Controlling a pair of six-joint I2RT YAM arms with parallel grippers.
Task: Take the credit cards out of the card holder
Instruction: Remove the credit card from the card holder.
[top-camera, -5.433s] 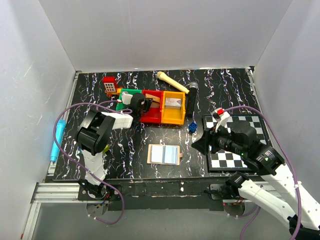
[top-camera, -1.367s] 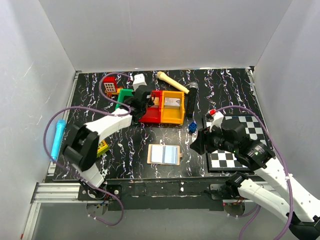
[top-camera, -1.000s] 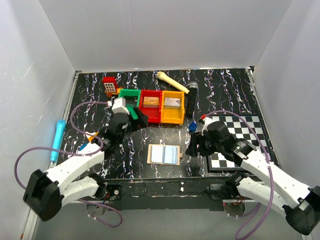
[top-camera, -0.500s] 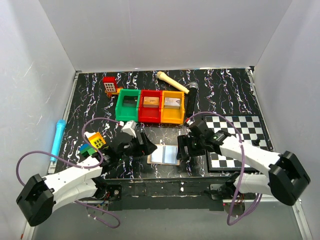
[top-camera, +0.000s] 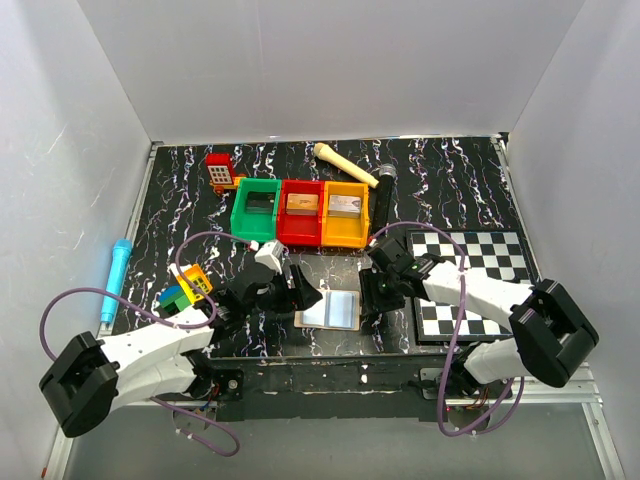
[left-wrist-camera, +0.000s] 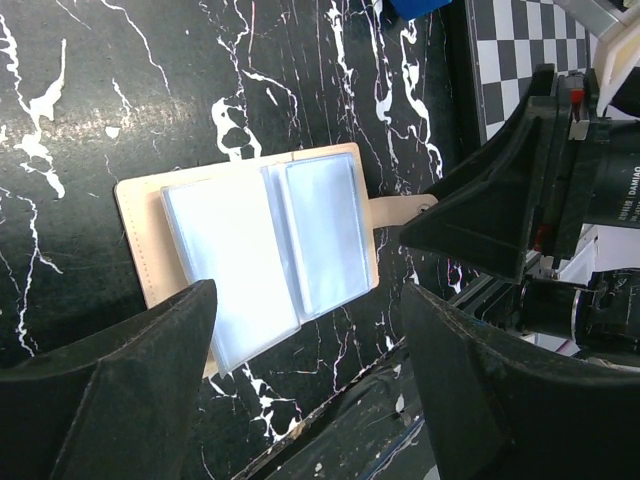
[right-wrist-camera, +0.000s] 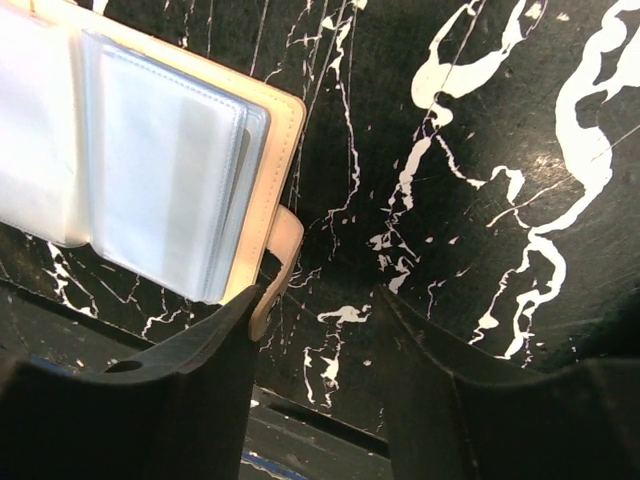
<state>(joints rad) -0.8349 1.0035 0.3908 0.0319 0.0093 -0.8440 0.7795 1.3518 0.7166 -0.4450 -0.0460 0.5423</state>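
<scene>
The card holder (top-camera: 333, 310) lies open on the black marbled table near its front edge, cream-tan outside with pale blue clear sleeves (left-wrist-camera: 258, 252) inside. No credit cards can be told apart from the sleeves; they are hidden. My left gripper (top-camera: 300, 296) hovers at the holder's left end, open, its jaws wide over the near edge of the sleeves (left-wrist-camera: 308, 305). My right gripper (top-camera: 372, 296) is at the holder's right end, open (right-wrist-camera: 320, 310). The holder's tan strap tab (right-wrist-camera: 276, 268) touches its left finger (right-wrist-camera: 215, 350); nothing sits between the fingers.
Green (top-camera: 257, 206), red (top-camera: 301, 210) and yellow (top-camera: 346, 212) bins stand in a row behind the holder. A checkered board (top-camera: 480, 262) lies at the right. A black cylinder (top-camera: 381, 200), a beige toy microphone, coloured blocks (top-camera: 186, 288) and a blue toy microphone lie around.
Both arms have come to the holder's two ends, the right one from higher up. The left gripper has moved from the bins toward the sleeves; the right gripper's jaws have narrowed beside the strap tab.
</scene>
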